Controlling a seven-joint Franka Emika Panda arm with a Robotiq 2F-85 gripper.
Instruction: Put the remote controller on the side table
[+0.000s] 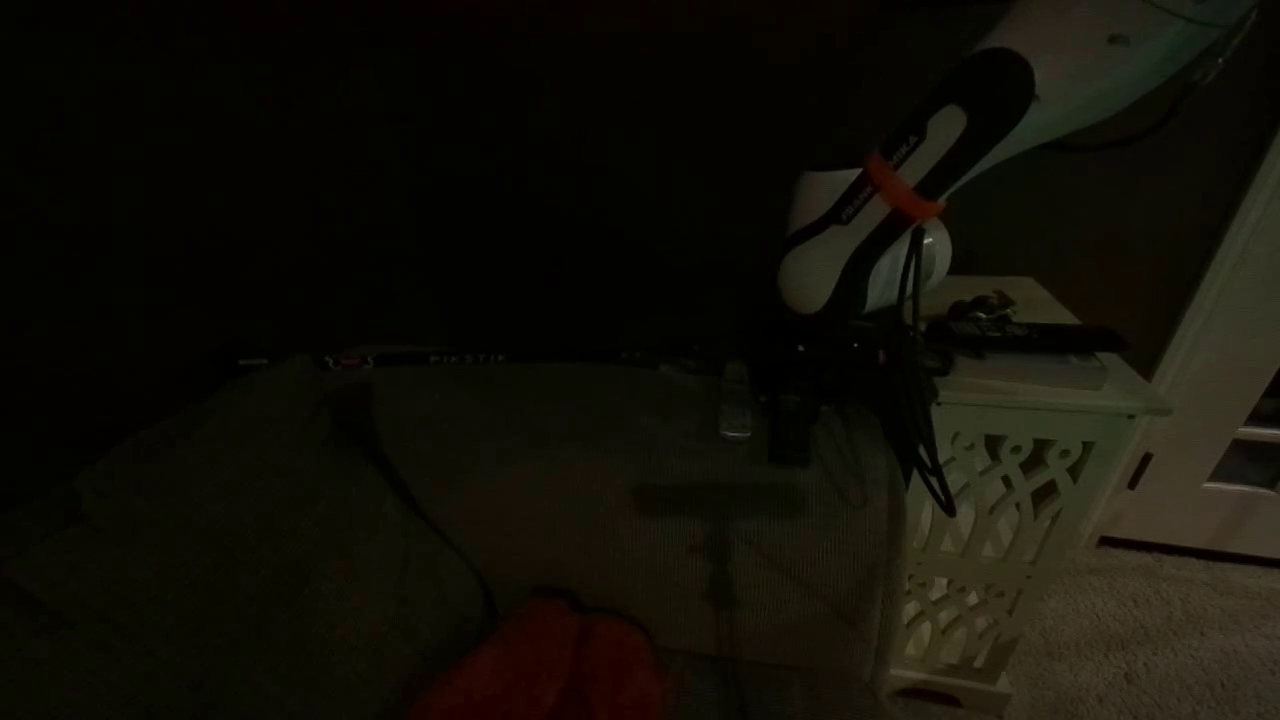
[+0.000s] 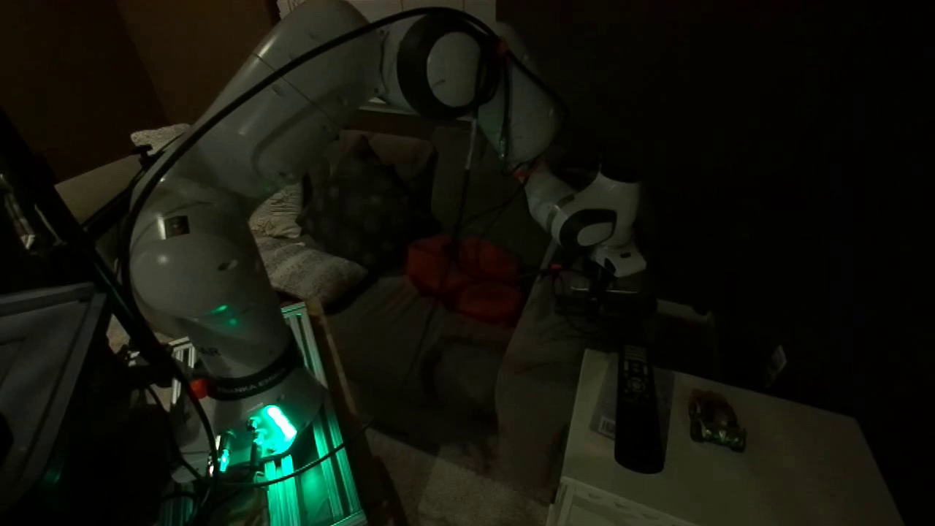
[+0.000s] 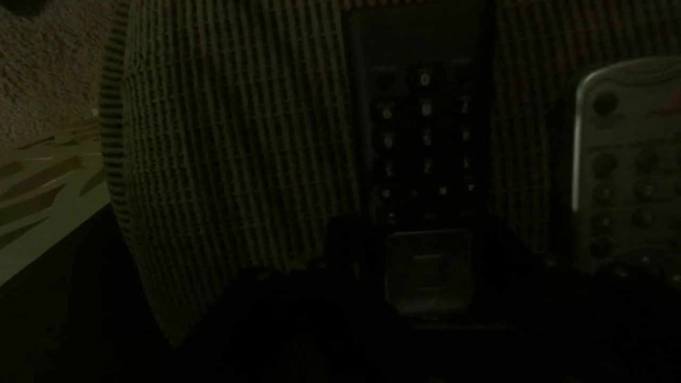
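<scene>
The black remote controller [image 3: 425,138] lies lengthwise under my gripper in the wrist view, above or on the ribbed couch armrest. It also shows dimly in an exterior view [image 1: 790,435]. My gripper [image 3: 420,242] has its dark fingers on either side of the remote's lower part; it is too dark to see whether they press on it. The gripper also shows over the armrest in both exterior views [image 1: 815,385] [image 2: 603,299]. The white side table [image 1: 1140,388] with lattice panels stands beside the armrest; it shows in an exterior view [image 2: 789,456] and at the wrist view's left edge [image 3: 42,191].
A grey remote [image 1: 735,405] lies beside the black one, also in the wrist view [image 3: 622,170]. On the side table are a larger black remote [image 2: 639,424] on a pale flat box [image 1: 1040,370] and a small toy car [image 2: 716,420]. Orange object [image 1: 560,660] on couch.
</scene>
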